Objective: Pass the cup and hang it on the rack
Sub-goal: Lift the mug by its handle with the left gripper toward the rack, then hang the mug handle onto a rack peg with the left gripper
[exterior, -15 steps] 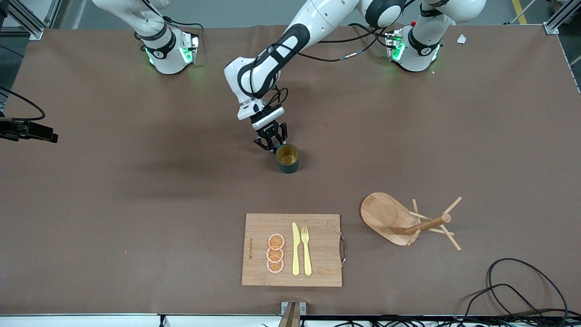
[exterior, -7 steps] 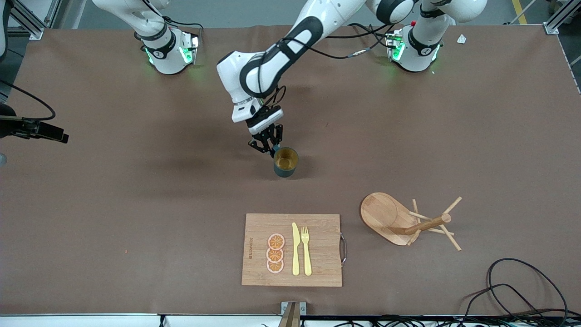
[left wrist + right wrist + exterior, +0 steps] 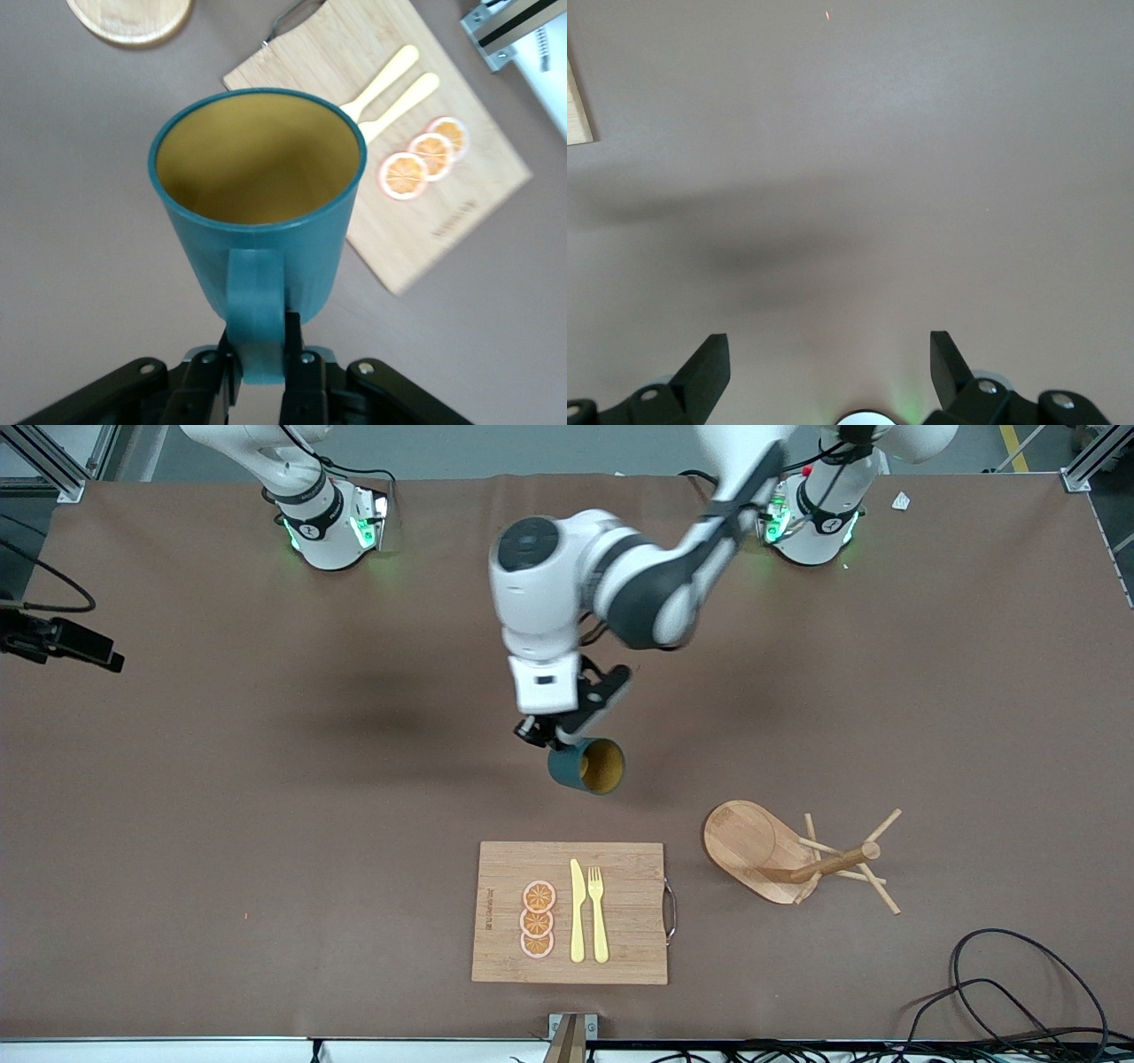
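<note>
Cup lifted and tipped since a second ago: your left gripper [image 3: 556, 737] has raised the cup [image 3: 586, 766] off the table [image 3: 177, 797] and turned its mouth sideways.

You see the left gripper pinching the cup's handle [image 3: 257, 310] between its fingers [image 3: 295, 354], the cup hanging in the air over bare table just above the cutting board [image 3: 620, 868] in the front view. Relative to the cutting board, the rack [image 3: 797, 855] stands upright beside it toward the left arm's end, oval base flat on the table, pegs splayed. On the board rest three orange slices [image 3: 537, 919], a yellow knife [image 3: 577, 912] and a fork [image 3: 598, 912]. Your right gripper [image 3: 828, 372] waits with its fingers spread wide over empty table, at the left edge of the front view.
</note>
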